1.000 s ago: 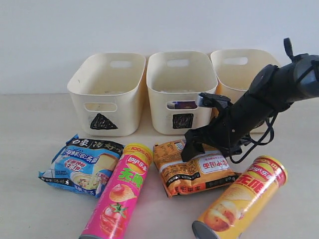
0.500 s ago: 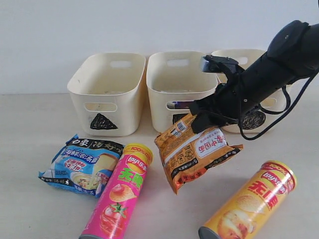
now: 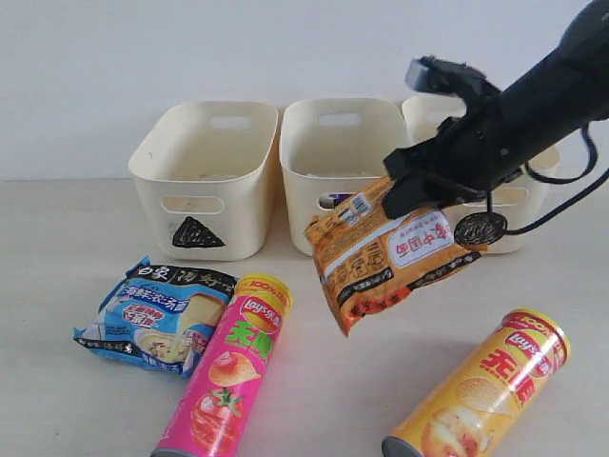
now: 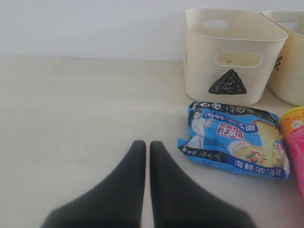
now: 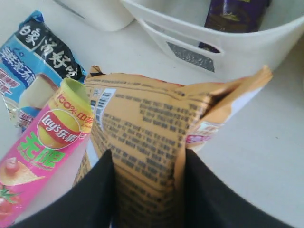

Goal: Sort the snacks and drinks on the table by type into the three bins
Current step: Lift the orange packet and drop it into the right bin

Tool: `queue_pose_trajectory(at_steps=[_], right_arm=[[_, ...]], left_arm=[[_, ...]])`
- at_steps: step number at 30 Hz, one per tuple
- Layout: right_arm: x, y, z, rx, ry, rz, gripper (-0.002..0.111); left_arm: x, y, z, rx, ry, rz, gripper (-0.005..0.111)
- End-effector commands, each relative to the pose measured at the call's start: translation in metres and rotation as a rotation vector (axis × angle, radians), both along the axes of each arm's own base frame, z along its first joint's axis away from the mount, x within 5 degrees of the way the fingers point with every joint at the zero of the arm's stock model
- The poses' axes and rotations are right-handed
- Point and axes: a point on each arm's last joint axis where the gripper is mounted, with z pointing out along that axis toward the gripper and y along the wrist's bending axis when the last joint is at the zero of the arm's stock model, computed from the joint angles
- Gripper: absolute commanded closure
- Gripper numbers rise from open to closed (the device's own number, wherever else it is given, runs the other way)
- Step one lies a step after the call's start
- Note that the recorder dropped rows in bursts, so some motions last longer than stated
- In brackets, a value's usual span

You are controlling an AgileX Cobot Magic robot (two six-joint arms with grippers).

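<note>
The orange packet [image 3: 390, 252] hangs higher than before, its twelve o'clock edge pinched by the right gripper [image 3: 404, 195]; the left gripper [image 4: 147, 148] is closed and empty.

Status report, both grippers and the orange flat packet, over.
Right gripper shut on orange flat packet, lifted off the pale beige table. Left gripper shut, empty. Nothing between packet and cream plastic bins.
</note>
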Motion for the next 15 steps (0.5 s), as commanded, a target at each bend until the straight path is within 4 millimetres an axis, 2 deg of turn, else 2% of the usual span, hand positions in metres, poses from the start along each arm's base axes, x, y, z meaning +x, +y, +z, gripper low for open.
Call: queue_pose_trajectory(at_steps=[1, 7, 10, 12, 15], right_arm=[[-0.004, -0.028, 0.035, 0.083, -0.023, -0.04, 0.108], [0.002, -0.068, 0.079, 0.236, -0.088, -0.117, 0.108], [0.01, -0.088, 0.102, 0.286, -0.174, -0.188, 0.108], [0.016, -0.098, 0.113, 0.299, -0.226, -0.226, 0.108], [0.031, -0.109, 0.116, 0.297, -0.266, -0.285, 0.108]], left_arm=[[0.0, 0.0, 0.002, -0.007, -0.012, 0.001, 0.102], [0.0, 0.0, 0.002, -0.007, -0.012, 0.001, 0.102], [0.0, 0.0, 0.002, -0.007, -0.012, 0.001, 0.102], [0.0, 0.0, 0.002, -0.007, -0.012, 0.001, 0.102], [0.0, 0.0, 0.002, -0.007, -0.012, 0.001, 0.102]])
